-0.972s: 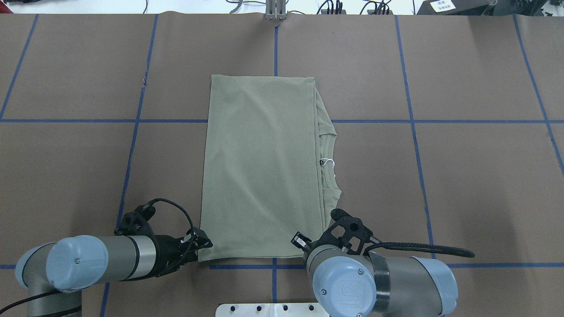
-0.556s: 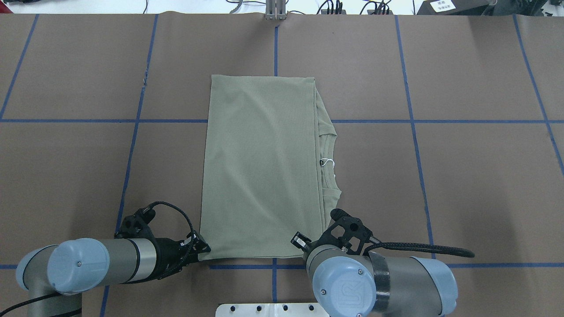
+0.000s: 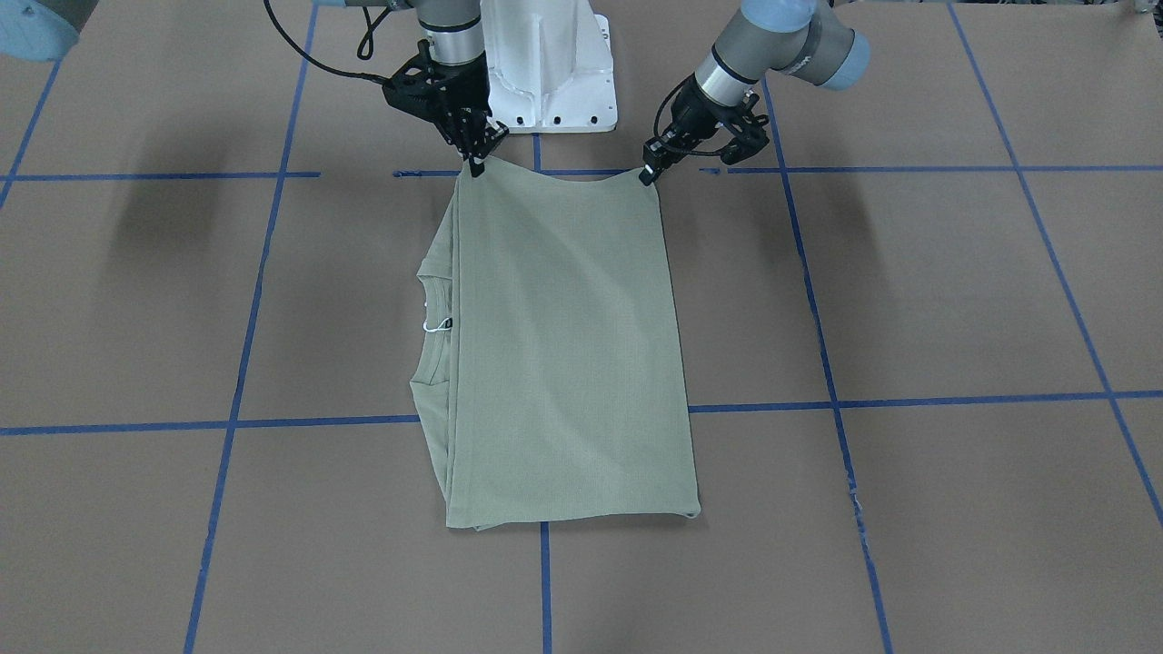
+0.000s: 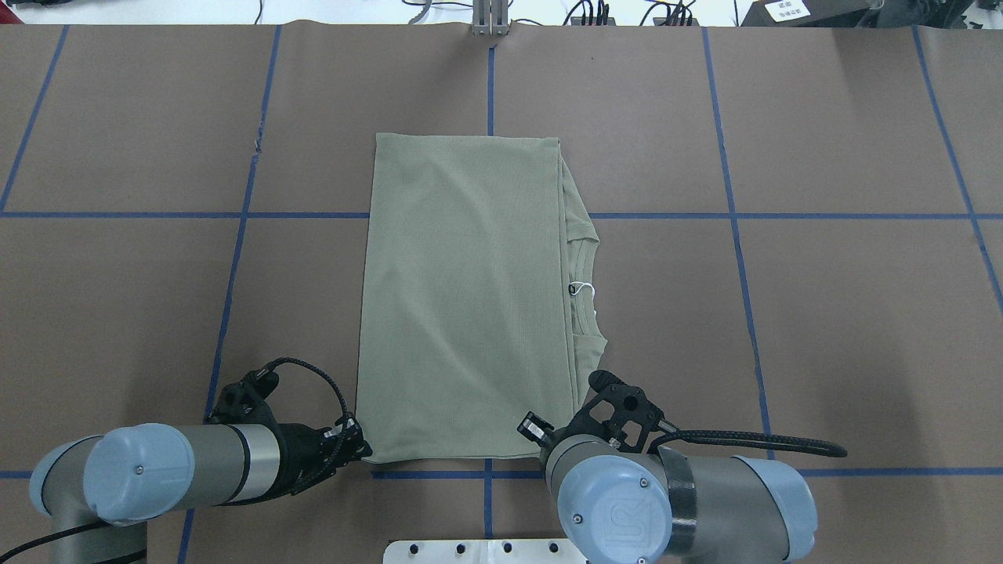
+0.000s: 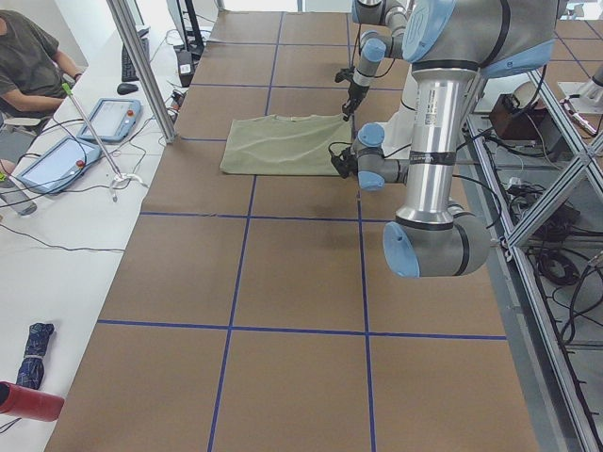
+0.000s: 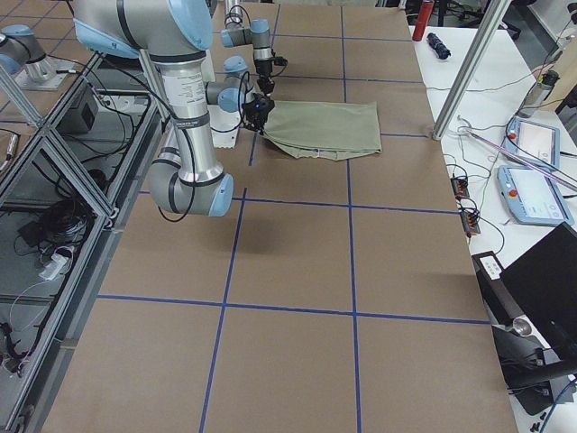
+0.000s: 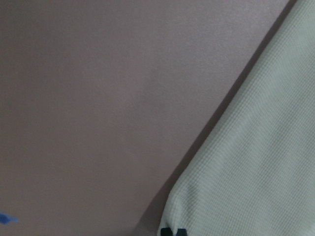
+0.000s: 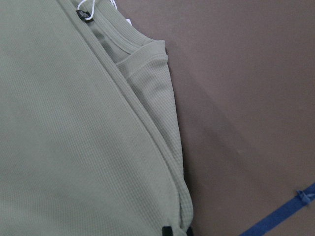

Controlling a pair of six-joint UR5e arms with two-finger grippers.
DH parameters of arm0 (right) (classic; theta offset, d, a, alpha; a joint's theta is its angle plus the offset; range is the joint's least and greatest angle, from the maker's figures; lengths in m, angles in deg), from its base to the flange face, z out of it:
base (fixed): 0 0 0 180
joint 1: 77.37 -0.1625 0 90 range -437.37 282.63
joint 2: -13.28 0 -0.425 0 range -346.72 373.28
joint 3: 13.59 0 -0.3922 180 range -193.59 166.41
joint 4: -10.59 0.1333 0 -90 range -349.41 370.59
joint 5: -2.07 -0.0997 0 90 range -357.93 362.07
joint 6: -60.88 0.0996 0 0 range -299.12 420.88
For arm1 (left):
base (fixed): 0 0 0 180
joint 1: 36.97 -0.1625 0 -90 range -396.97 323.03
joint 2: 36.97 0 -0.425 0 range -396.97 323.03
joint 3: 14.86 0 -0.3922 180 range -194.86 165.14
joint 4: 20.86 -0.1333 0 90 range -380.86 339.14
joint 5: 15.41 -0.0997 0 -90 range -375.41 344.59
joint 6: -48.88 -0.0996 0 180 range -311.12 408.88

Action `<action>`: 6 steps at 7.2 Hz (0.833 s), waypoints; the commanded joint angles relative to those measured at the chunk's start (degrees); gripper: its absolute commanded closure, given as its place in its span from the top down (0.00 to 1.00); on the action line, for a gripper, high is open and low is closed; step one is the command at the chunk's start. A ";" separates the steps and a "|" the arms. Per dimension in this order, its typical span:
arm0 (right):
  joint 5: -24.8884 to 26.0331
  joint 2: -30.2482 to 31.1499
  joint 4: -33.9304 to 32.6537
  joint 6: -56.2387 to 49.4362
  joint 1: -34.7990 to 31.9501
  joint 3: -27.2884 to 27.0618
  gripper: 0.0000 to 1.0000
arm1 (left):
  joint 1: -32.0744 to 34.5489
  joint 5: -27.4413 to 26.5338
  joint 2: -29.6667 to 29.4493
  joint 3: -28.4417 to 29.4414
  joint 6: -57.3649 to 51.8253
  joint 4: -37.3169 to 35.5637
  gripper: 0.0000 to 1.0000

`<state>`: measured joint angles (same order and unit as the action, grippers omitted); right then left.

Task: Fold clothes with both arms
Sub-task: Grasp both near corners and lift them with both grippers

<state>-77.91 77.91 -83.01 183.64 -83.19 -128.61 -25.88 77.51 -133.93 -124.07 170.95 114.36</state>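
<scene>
At the overhead view's lower left, the left hand (image 4: 362, 451) has edged in and pinches the near corner of the folded sage-green knit shirt (image 4: 462, 298). The right hand (image 3: 474, 163) stays clamped on the other corner. Lying mid-frame on the brown worktop (image 4: 783, 313), the shirt looks ready to fold toward the frame's top.

left fingers (image 7: 166, 232), right fingers (image 8: 166, 231): in view | shirt (image 4: 462, 298) sleeves: hidden

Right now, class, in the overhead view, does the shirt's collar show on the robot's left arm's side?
No, the collar peeks out of the shirt on the side of the right arm.
</scene>
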 commanded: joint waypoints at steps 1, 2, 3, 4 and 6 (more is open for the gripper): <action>0.00 3.89 0.00 0.03 -0.06 -5.78 0.00 | 0.16 1.64 0.89 -5.98 3.75 -0.04 0.00; -0.09 6.53 0.00 0.03 -0.06 -10.61 0.00 | 0.07 1.74 0.98 -9.76 7.10 -0.91 0.00; -0.09 6.82 -0.17 0.12 -0.15 -12.14 0.00 | -0.19 1.74 -0.23 -15.19 7.91 -7.70 0.00; -0.09 5.95 -0.09 0.12 -1.20 -12.16 0.00 | 0.42 2.09 -3.12 -18.29 7.14 -16.12 0.00; -1.48 2.89 0.00 -1.72 -9.33 -10.33 0.00 | 4.72 1.92 -4.20 -17.18 -3.85 -18.57 0.00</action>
<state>-78.42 82.78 -83.04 182.98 -87.80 -139.98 -23.21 79.40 -137.33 -141.20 174.55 98.06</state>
